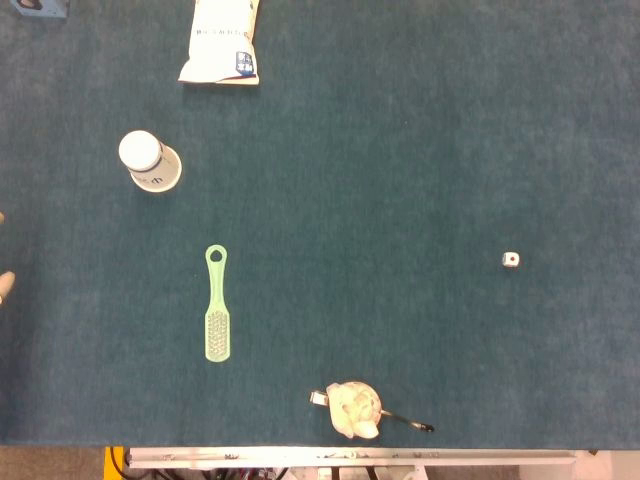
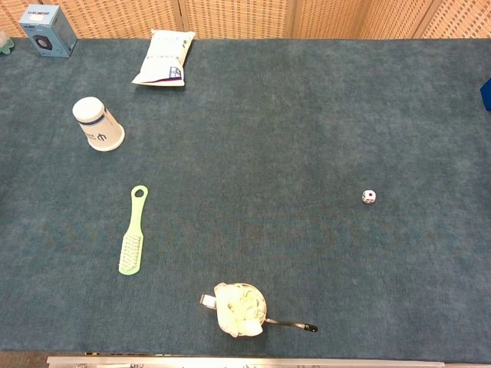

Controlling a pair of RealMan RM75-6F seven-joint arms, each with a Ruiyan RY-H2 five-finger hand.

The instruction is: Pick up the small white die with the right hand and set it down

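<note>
The small white die (image 1: 511, 259) lies alone on the blue-green table cloth at the right; the chest view shows a red pip on the die (image 2: 369, 196). No hand is near it. The right hand appears in neither view. At the far left edge of the head view a pale tip (image 1: 5, 285) pokes in, with a smaller one above it. They look like fingertips of my left hand, but too little shows to tell how the hand stands.
A light green brush (image 1: 216, 318) lies left of centre. An overturned white cup (image 1: 150, 163) and a white snack bag (image 1: 221, 42) lie at the back left. A small metal cup (image 1: 352, 408) with pale contents stands near the front edge. A blue box (image 2: 47, 29) stands in the far left corner.
</note>
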